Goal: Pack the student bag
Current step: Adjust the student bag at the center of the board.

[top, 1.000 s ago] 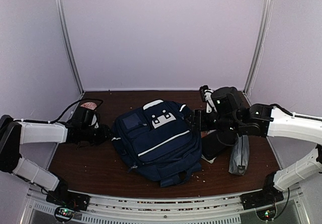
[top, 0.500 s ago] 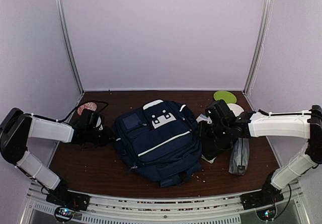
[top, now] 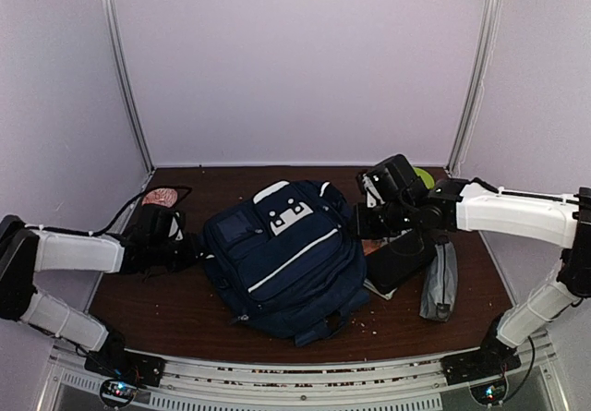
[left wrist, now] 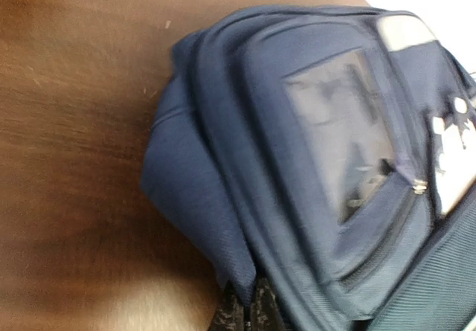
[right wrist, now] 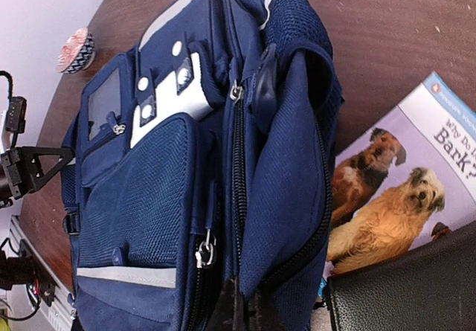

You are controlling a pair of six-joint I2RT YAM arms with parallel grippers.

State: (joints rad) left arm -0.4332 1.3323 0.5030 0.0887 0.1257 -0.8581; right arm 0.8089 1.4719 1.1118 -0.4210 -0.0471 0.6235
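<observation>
The navy student bag (top: 282, 259) lies front-up mid-table (top: 185, 309), its white patch toward the back. The left gripper (top: 191, 250) is closed at the bag's left edge, and the right gripper (top: 356, 219) is closed at its back right corner. Just right of the bag lies a flat black case (top: 399, 259), with a grey pouch (top: 440, 282) beyond it. A patterned bowl (top: 164, 194) sits off the bag's back left.
</observation>
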